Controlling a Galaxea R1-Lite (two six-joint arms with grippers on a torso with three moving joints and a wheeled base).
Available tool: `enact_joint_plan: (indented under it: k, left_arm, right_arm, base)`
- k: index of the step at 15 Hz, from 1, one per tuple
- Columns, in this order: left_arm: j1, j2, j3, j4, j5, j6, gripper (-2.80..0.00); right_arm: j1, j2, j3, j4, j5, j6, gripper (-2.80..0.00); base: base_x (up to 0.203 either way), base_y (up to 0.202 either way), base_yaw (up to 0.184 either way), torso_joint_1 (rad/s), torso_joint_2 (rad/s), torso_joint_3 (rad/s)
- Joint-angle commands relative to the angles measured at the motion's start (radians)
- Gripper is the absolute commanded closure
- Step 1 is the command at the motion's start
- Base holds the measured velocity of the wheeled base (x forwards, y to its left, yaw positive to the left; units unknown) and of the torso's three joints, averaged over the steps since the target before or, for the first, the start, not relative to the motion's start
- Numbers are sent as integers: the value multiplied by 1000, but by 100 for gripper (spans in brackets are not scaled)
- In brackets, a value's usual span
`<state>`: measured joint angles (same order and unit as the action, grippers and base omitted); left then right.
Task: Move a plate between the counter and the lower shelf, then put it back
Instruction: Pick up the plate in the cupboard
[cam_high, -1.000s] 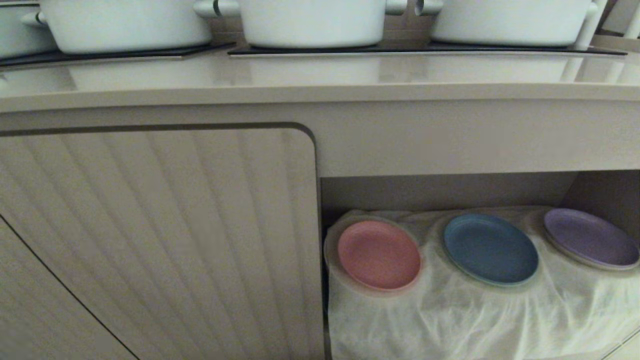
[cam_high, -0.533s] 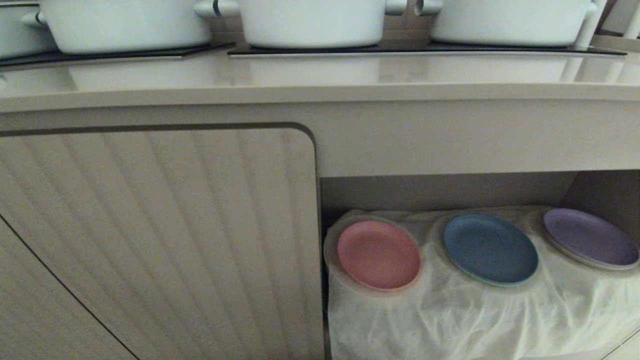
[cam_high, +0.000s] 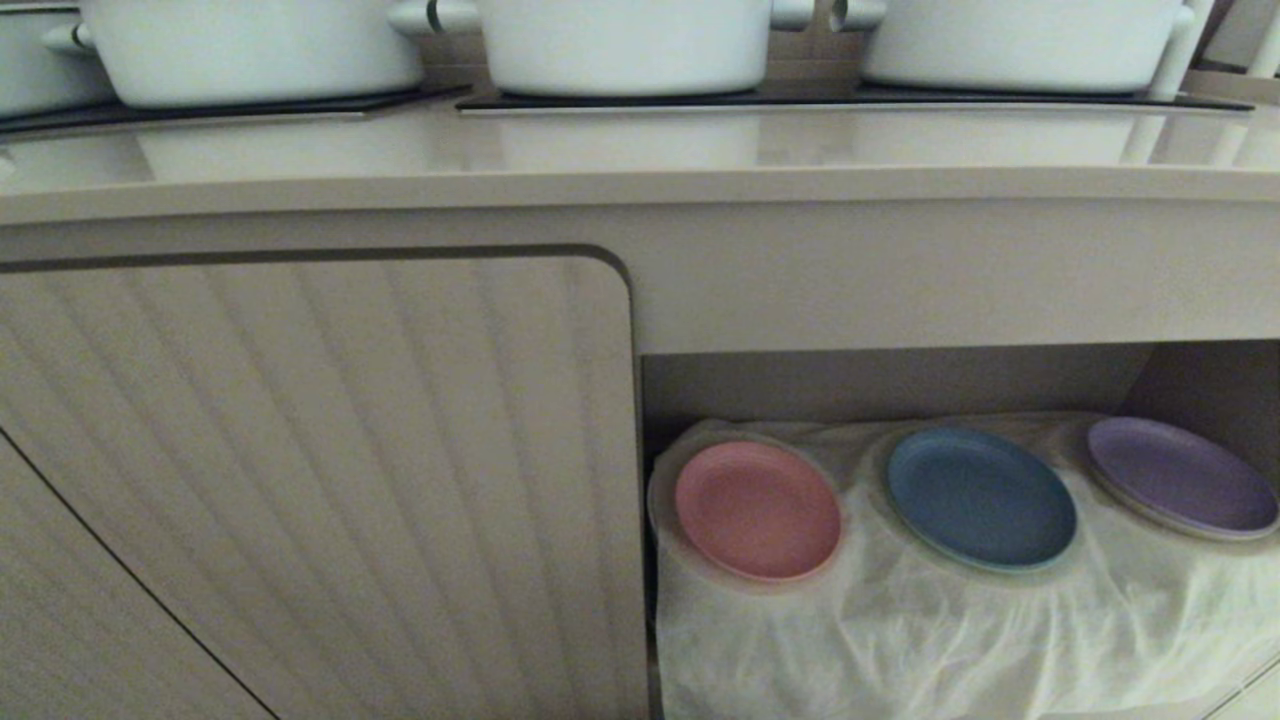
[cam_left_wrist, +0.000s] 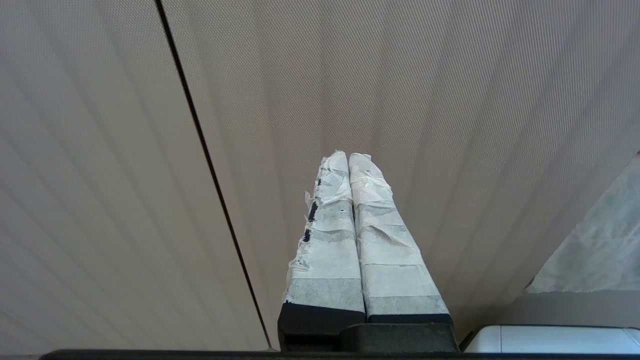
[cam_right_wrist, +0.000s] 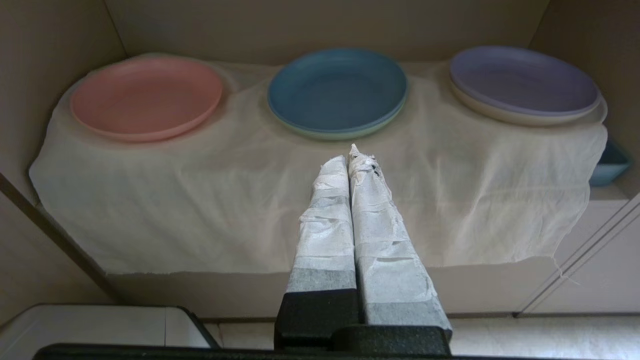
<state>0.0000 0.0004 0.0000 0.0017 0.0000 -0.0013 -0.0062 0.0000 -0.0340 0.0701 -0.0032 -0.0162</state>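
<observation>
- The pink plate (cam_high: 757, 510) lies flat on the lower shelf (cam_high: 900, 385), at the left end of the recess, resting on the wrinkled white cloth (cam_high: 950, 630) that drapes over the shelf's front.
- A blue plate (cam_high: 981, 498) sits beside it in the middle, and a purple plate (cam_high: 1182, 477) at the right end (each apart from its neighbour).
- The counter (cam_high: 640, 150) above carries four white pots (cam_high: 625, 45) on black cooktop panels.
- The right hand (cam_right_wrist: 351, 155) is pressed shut and empty, in front of the shelf, pointing toward the blue plate without touching the cloth.
- The left hand (cam_left_wrist: 347, 159) is also shut, holding nothing, facing the ribbed cabinet door (cam_left_wrist: 400, 100) left of the recess.
</observation>
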Motion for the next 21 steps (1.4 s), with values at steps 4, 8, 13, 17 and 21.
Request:
enact_joint_plan:
  k: [4, 8, 13, 17, 21]
  left_arm:
    - [0, 0, 0, 0, 0, 0, 0]
    - [0, 0, 0, 0, 0, 0, 0]
    - [0, 0, 0, 0, 0, 0, 0]
    - [0, 0, 0, 0, 0, 0, 0]
    - [0, 0, 0, 0, 0, 0, 0]
  right_arm:
    - [0, 0, 6, -10, 0, -4, 0]
    - [0, 0, 7, -9, 0, -4, 0]
    - [0, 0, 7, -9, 0, -5, 0]
    - [0, 0, 8, -7, 0, -5, 0]
    - [0, 26, 11, -12, -3, -13, 0]
  base:
    - [0, 0, 0, 0, 0, 0]
    - [0, 0, 0, 0, 0, 0]
    - [0, 0, 0, 0, 0, 0]
    - [0, 0, 0, 0, 0, 0]
    - [0, 0, 0, 0, 0, 0]
